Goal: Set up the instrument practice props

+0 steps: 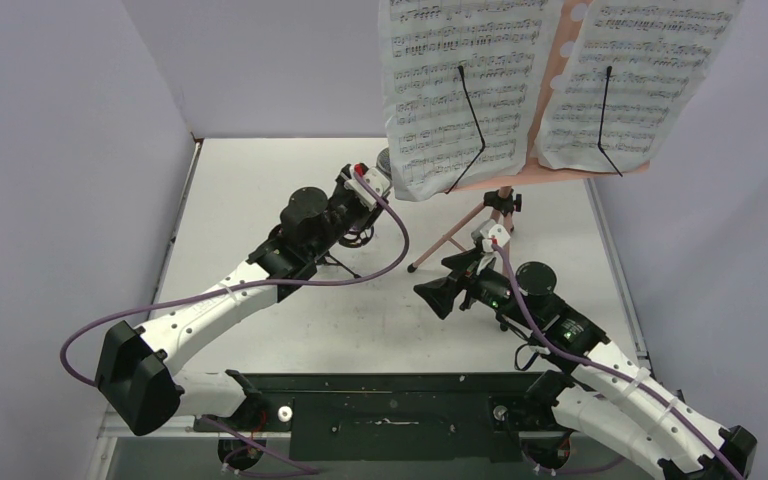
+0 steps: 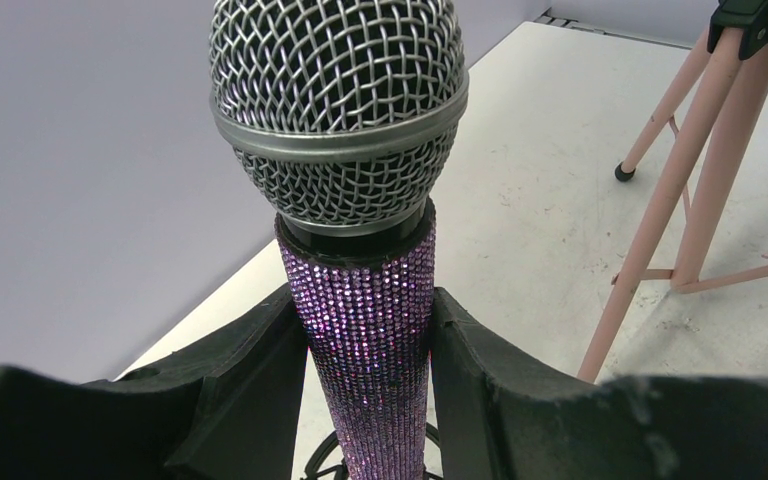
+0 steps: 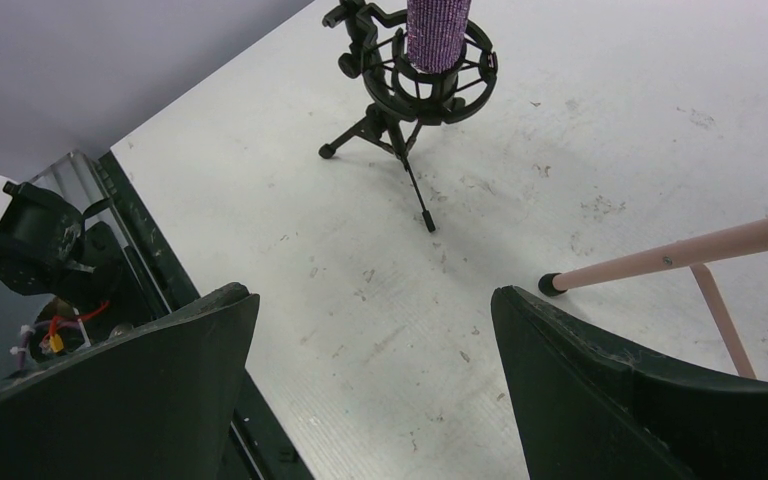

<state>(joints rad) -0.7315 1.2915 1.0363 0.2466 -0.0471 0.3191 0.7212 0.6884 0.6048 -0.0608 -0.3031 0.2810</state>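
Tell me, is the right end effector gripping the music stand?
No, the right end effector is wide open, and the music stand leg sits apart from it, untouched.

Between the black fingers of the left gripper (image 2: 365, 345), a microphone (image 2: 360, 280) sparkles in rows of purple glitter under a grey wire-mesh head. Ahead of the black right gripper (image 3: 372, 300): a black mic stand (image 3: 400, 110), a pale pink music stand (image 3: 680, 252), a scuffed white table (image 3: 580, 110). The white sheet-music pages (image 1: 455, 90) carry black notation.
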